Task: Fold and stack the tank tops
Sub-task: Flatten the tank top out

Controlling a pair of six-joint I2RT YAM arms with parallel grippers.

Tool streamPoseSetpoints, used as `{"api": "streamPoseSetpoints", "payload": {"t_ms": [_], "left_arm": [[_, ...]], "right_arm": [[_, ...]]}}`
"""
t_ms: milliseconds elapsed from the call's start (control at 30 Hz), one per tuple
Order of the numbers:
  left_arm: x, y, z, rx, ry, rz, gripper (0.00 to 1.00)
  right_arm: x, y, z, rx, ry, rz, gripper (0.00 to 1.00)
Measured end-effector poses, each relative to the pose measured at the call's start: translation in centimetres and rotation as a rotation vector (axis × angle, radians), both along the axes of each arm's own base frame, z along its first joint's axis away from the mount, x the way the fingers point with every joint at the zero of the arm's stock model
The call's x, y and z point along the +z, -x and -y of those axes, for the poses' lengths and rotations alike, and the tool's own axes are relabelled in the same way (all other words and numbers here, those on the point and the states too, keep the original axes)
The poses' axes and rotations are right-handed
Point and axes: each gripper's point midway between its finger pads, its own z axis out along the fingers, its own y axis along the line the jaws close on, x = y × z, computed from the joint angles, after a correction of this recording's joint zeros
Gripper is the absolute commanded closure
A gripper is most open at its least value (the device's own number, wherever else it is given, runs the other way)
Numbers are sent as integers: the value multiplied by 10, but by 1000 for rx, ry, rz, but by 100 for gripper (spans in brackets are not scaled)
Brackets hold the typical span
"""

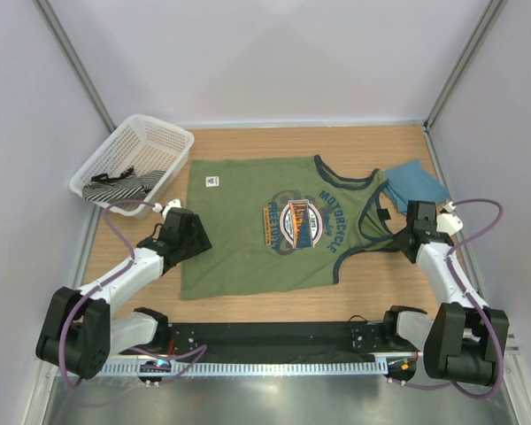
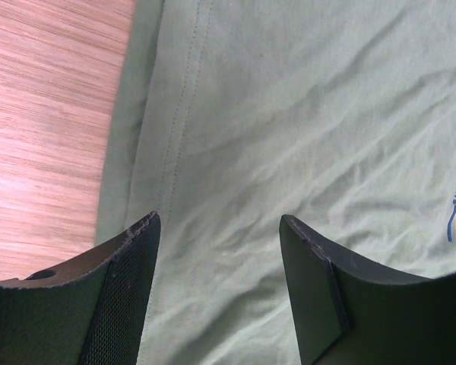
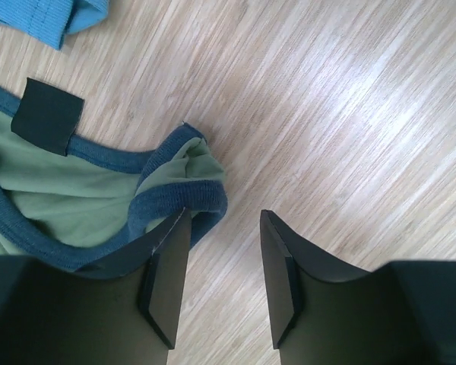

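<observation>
Wood table, white walls. Olive-green tank top lay flat at ctr, teal tank top far right. L gripper gaped wide over green cloth, empty; R gripper half-open, empty, by navy strap.

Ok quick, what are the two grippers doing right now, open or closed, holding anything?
Left gripper: open over the green top, holding nothing.
Right gripper: open beside the top's strap, holding nothing.

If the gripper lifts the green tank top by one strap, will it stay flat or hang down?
Probably it hangs limp: the green tank top shows soft wrinkles. It looks thin, likely light. Its strap curls, so it may bunch.
</observation>
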Motion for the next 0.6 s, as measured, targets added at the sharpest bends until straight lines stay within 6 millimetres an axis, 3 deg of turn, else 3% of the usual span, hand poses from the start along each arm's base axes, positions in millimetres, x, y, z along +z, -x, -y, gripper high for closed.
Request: {"api": "streamPoseSetpoints", "payload": {"t_ms": [367, 400, 500, 600], "left_arm": [[-1, 1, -4, 12, -16, -3, 34], [-1, 1, -4, 14, -16, -6, 34], [0, 2, -6, 27, -24, -14, 31], [4, 0, -8, 49, -23, -10, 30]], "right_arm": [[12, -19, -12, 108, -39, 68, 59], [16, -21, -13, 125, -37, 87, 56], [37, -29, -16, 163, -23, 176, 34], [49, -38, -18, 193, -14, 231, 34]]}}
